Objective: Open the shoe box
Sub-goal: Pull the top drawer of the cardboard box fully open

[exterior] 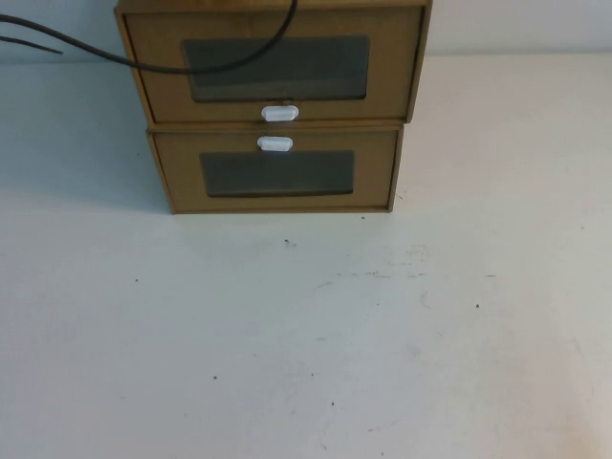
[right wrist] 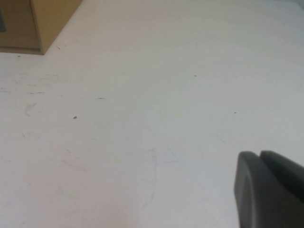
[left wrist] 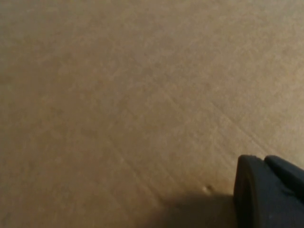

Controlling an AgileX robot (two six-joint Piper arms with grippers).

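High view
Upper shoe box (exterior: 275,62): brown cardboard, at the far middle of the counter (exterior: 306,344), stacked on the other box, front closed.
Lower shoe box (exterior: 277,170): same brown cardboard, standing on the counter under the upper one, front closed and facing the robot.
Windows: one dark rectangular pane in each front, the upper window (exterior: 275,69) wider than the lower window (exterior: 277,173).
Handles: two small white tabs, the upper handle (exterior: 279,113) at the bottom edge of its front and the lower handle (exterior: 275,143) at the top edge of its front, one just above the other.
Black cable (exterior: 143,65): hangs in a curve across the upper box front.
Counter: white, with small dark specks and scuffs.

Left wrist view
Left pincer (left wrist: 263,159): clenched on nothing, its dark fingers lying together with only a seam between them, close over a cardboard face.
Cardboard face (left wrist: 118,95): plain brown and fills the view; which box it belongs to cannot be told.

Right wrist view
Right pincer (right wrist: 260,154): clenched on nothing, over bare counter.
Lower shoe box: only a corner shows, well apart from the pincer.
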